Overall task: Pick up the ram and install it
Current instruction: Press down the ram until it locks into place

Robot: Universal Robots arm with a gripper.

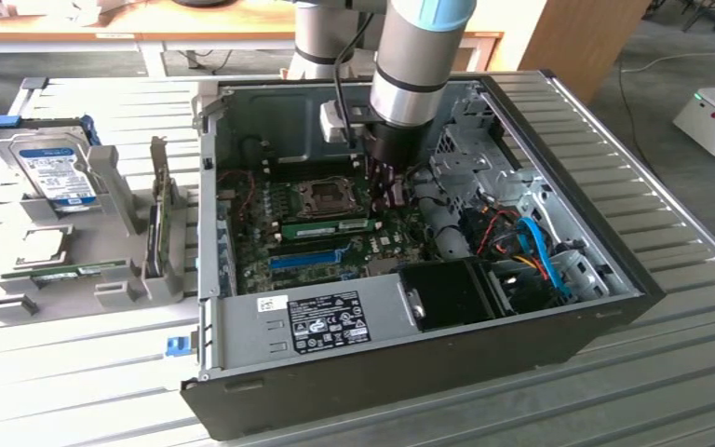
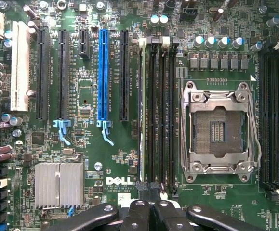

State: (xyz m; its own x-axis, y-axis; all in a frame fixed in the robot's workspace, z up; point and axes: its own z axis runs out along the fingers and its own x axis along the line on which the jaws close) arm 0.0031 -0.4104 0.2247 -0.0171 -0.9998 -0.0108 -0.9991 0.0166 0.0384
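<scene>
Wrist view: gripper fingers together, empty, above board. Ram seated edge-on in the slot just ahead of fingertips. Exterior view: ram already on board. Install apparently done; latching unverified.

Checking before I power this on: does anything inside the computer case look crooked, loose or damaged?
Nothing looks damaged. The ram stands straight in its slot, beside three empty slots. One oddity: the CPU socket is bare, with no cooler on it.
</scene>
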